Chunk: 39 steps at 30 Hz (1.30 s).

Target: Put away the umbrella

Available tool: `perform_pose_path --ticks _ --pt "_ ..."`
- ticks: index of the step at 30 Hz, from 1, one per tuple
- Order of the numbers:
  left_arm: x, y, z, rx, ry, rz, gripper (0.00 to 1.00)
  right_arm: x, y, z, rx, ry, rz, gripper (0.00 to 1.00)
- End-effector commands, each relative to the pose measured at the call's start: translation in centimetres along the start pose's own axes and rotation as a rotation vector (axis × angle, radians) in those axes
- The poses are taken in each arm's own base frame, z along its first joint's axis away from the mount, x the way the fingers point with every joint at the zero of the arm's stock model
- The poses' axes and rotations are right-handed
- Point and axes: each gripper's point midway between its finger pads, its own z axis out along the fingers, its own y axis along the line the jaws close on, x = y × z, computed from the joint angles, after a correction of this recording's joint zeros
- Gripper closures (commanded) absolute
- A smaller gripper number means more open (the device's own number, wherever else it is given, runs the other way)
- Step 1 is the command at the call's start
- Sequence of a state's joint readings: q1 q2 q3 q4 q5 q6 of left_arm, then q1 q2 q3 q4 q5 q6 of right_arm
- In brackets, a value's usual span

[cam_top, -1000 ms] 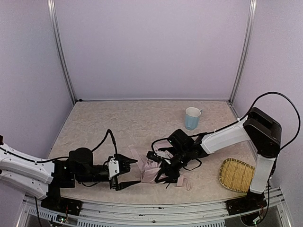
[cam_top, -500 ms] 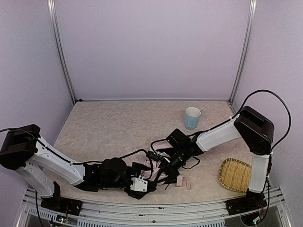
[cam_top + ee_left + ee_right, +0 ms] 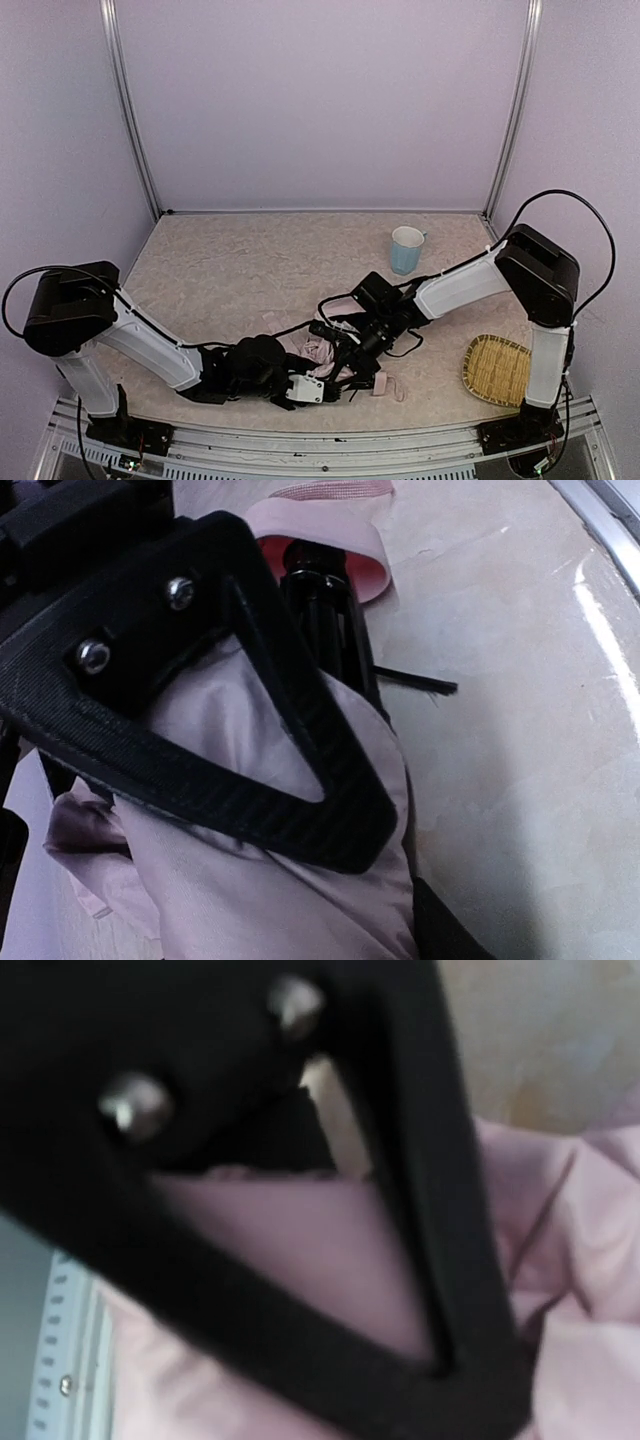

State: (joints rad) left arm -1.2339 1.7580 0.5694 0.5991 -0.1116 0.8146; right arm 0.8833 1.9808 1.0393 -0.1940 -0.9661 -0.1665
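The umbrella [image 3: 318,352] lies collapsed at the front middle of the table as a crumpled pale pink bundle. Its small pink handle [image 3: 380,384] and strap lie to the right. My left gripper [image 3: 305,388] reaches in from the left at the bundle's near edge. In the left wrist view the pink fabric [image 3: 250,900] lies under a black finger [image 3: 330,780], and the black shaft [image 3: 320,610] runs toward the handle [image 3: 340,550]. My right gripper [image 3: 345,348] sits on the bundle's far right side, partly open. The right wrist view shows one blurred finger [image 3: 470,1260] over pink fabric [image 3: 300,1260].
A light-blue cup [image 3: 406,250] stands upright at the back right. A woven bamboo tray [image 3: 497,369] lies at the front right beside the right arm's base. The metal rail [image 3: 320,450] runs along the near edge. Walls close in the table on three sides.
My left arm has come down at the umbrella, and its open jaws are closing onto the fabric. My right gripper has stayed on the bundle, which shifted slightly.
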Motion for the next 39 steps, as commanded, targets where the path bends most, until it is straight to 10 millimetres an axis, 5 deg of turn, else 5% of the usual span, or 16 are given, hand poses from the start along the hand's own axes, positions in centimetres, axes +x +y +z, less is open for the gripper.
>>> perform_pose_path --ticks 1,12,23,27,31,39 --pt "0.1 -0.7 0.5 0.063 0.019 -0.055 0.59 5.2 -0.1 1.0 0.034 0.141 0.172 0.60" --pt "1.5 -3.5 0.0 0.270 0.101 -0.304 0.76 -0.5 1.4 -4.0 0.264 -0.050 -0.051 0.31" --pt "3.4 -4.2 0.5 0.489 0.148 -0.675 0.93 -3.2 2.6 -11.8 0.734 -0.239 -0.284 0.28" --pt "3.2 -4.3 0.5 0.574 0.131 -0.761 0.96 -3.3 4.9 -11.7 0.835 -0.268 -0.542 0.27" --pt "3.3 -4.7 0.7 0.645 0.139 -0.810 0.96 -2.2 5.3 -9.5 0.906 -0.164 -0.758 0.24" --pt "3.5 -4.9 0.9 0.740 0.162 -0.872 0.97 -1.5 0.6 -7.4 1.112 0.130 -0.923 0.18"
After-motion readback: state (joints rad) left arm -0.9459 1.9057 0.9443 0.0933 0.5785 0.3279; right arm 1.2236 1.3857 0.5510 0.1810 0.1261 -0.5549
